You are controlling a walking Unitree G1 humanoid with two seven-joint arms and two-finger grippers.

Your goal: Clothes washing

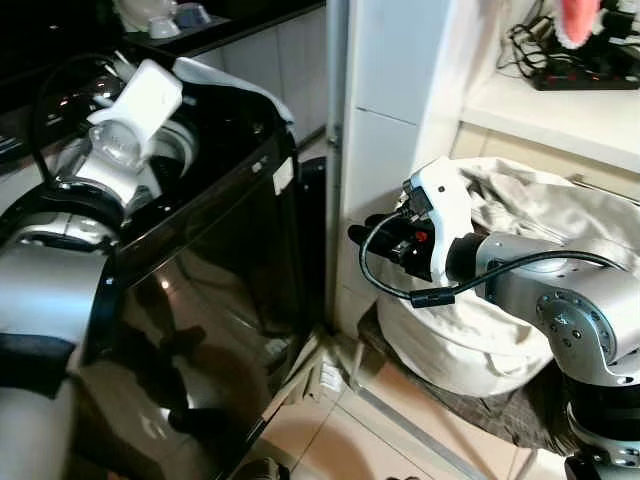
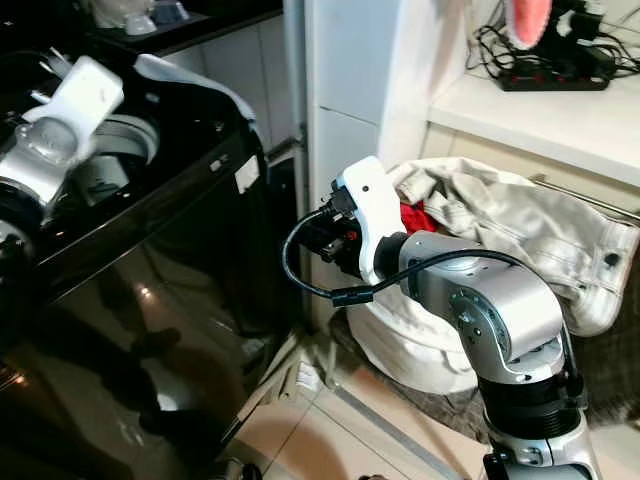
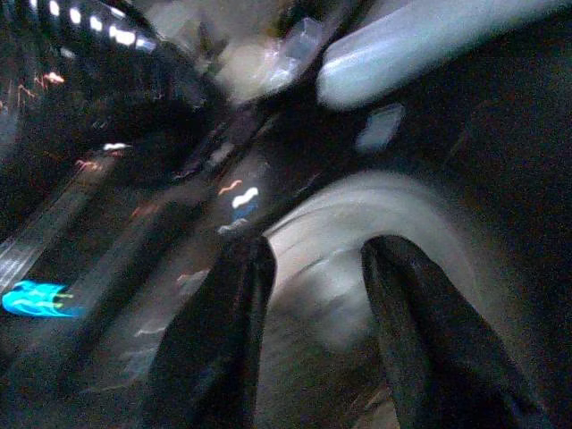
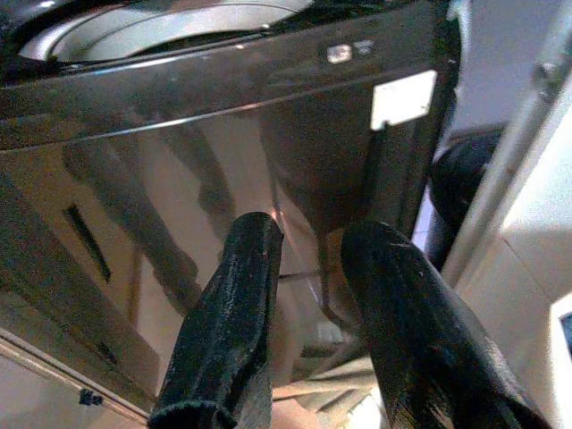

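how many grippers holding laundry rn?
0. Left gripper, jaws open and empty, is over the washer drum; right gripper, also open and empty, faces the washer front.

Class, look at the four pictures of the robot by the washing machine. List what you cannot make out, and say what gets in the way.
1. Inside of the washing machine: in the eye views the left arm covers the drum opening; the left wrist view is blurred and dark.
2. Red garment: mostly hidden by the right arm and the pale clothes.
3. Pink thing on the counter: cut off by the top edge.
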